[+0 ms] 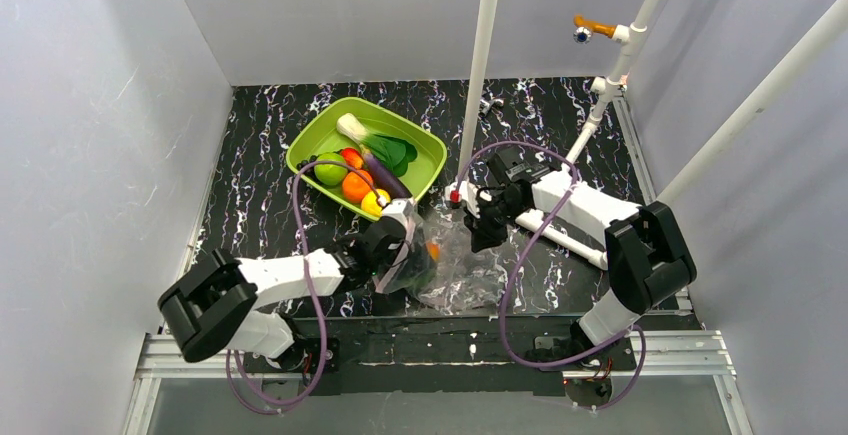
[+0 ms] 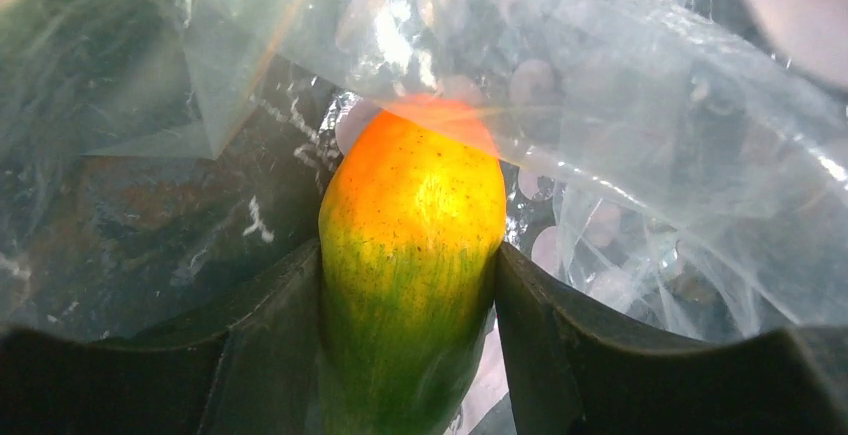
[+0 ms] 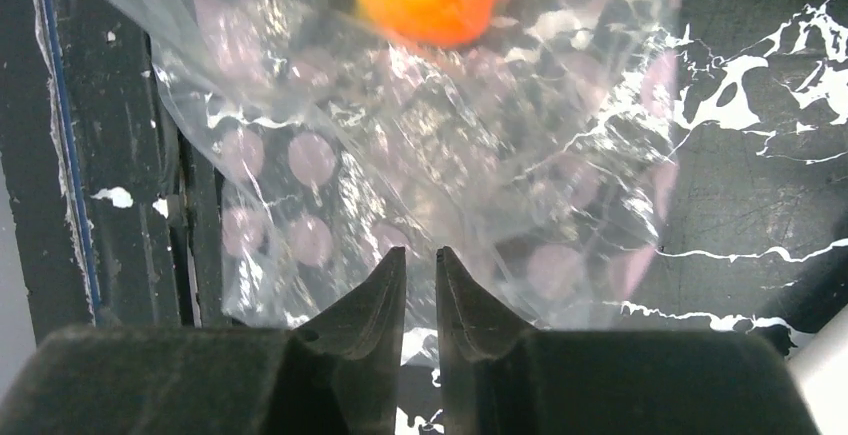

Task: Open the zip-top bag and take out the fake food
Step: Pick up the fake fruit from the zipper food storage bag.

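Surface: black tabletop with white marble veining (image 1: 560,125), walled in grey on three sides.
Far left of centre: lime-green oblong plastic tray (image 1: 320,133), flat on the surface.
Near edge, centre: clear crinkly zip-top bag (image 1: 465,270), crumpled, lower part on the surface.
Centre: upright white plastic pipe (image 1: 480,65), foot just right of the tray.
Far edge: small dark item (image 1: 490,106), too small to identify.

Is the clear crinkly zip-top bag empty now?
Not empty: the bag holds an orange-green plastic fruit, gripped by the left gripper.

No text, label or number can be read anywhere.
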`<act>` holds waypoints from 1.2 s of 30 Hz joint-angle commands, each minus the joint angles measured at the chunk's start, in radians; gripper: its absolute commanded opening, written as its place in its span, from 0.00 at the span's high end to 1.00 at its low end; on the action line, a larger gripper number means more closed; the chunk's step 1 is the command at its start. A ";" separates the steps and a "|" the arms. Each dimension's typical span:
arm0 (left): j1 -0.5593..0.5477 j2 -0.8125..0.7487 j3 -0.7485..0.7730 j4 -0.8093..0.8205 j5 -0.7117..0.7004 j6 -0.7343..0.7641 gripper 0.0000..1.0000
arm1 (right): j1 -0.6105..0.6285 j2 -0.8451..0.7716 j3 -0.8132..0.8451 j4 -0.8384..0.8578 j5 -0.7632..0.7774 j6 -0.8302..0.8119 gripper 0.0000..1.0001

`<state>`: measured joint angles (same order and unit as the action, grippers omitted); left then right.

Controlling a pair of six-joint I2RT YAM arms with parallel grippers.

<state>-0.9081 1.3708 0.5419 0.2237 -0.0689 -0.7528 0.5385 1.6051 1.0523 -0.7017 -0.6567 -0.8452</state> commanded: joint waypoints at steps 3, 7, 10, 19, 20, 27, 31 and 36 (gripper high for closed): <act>-0.005 -0.154 -0.087 -0.019 0.027 0.035 1.00 | -0.044 -0.103 -0.029 -0.058 -0.119 -0.127 0.71; -0.005 -0.216 -0.108 0.010 0.059 0.048 1.00 | -0.079 -0.163 -0.062 -0.084 -0.208 -0.207 0.64; -0.005 -0.226 -0.127 0.055 0.101 0.064 1.00 | -0.092 -0.206 -0.094 -0.093 -0.253 -0.256 0.56; -0.005 -0.185 -0.145 0.154 0.197 0.064 1.00 | -0.092 -0.262 -0.153 -0.034 -0.262 -0.309 0.38; -0.005 -0.180 -0.143 0.162 0.203 0.064 1.00 | -0.092 -0.259 -0.151 -0.031 -0.260 -0.307 0.38; -0.005 -0.140 -0.128 0.212 0.235 0.048 1.00 | -0.053 -0.234 -0.154 0.011 -0.227 -0.263 0.36; -0.005 -0.142 -0.128 0.235 0.241 0.036 1.00 | -0.027 -0.204 -0.147 0.066 -0.157 -0.183 0.46; -0.005 -0.203 -0.142 0.186 0.197 0.038 1.00 | -0.027 -0.144 -0.080 0.017 -0.084 -0.152 0.99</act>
<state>-0.9085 1.2278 0.3988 0.4194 0.1535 -0.7181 0.5110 1.4284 0.9028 -0.6762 -0.8074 -1.0489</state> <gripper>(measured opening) 0.550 0.186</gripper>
